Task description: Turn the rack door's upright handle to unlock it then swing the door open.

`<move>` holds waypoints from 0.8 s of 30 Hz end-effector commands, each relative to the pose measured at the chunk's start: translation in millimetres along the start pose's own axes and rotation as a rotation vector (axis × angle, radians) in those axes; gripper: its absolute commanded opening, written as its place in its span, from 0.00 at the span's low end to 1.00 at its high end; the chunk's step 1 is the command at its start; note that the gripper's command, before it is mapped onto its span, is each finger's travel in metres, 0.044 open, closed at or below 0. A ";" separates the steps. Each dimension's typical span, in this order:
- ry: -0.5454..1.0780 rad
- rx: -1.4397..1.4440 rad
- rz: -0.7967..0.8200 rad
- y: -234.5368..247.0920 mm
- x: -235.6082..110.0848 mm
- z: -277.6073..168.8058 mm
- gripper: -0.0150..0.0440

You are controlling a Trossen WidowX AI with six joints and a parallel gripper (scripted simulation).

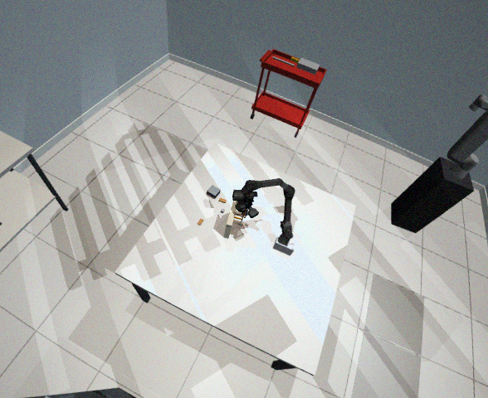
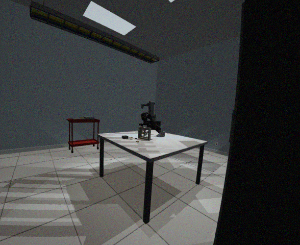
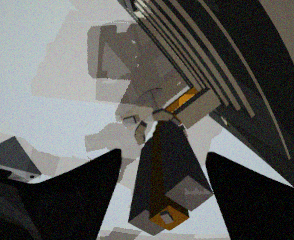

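One handle [image 3: 159, 180] appears between the open tool's [image 1: 252, 211] [image 2: 141, 124] [image 3: 163, 154] tips, contact unclear

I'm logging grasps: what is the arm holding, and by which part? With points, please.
Nothing is held. The gripper [image 1: 246, 210] [image 2: 144, 124] [image 3: 163, 156] is open, with the dark, orange-striped handle [image 3: 179, 162] showing between its fingers but not clamped.

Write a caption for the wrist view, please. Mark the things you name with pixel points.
Jaws stand open, one on each side of a dark, orange-striped handle [image 3: 142, 192].
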State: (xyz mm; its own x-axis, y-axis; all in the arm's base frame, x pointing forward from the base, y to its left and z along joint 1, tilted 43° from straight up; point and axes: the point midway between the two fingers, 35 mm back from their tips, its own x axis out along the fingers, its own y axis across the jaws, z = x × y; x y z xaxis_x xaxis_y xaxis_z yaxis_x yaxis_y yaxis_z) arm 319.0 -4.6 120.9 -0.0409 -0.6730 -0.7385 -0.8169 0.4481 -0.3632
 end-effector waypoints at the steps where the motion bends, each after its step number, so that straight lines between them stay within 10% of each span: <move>1: 0.000 -0.224 0.003 0.5 0.7 0.7 0.74; 24: -0.001 -0.892 0.003 0.5 0.8 0.7 0.69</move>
State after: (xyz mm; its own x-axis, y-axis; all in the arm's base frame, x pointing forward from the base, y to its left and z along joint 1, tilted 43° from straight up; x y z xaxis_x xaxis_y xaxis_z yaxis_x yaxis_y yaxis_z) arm 319.1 -4.6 120.8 -0.0406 -0.6729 -0.7386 -0.9658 -0.1631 0.2016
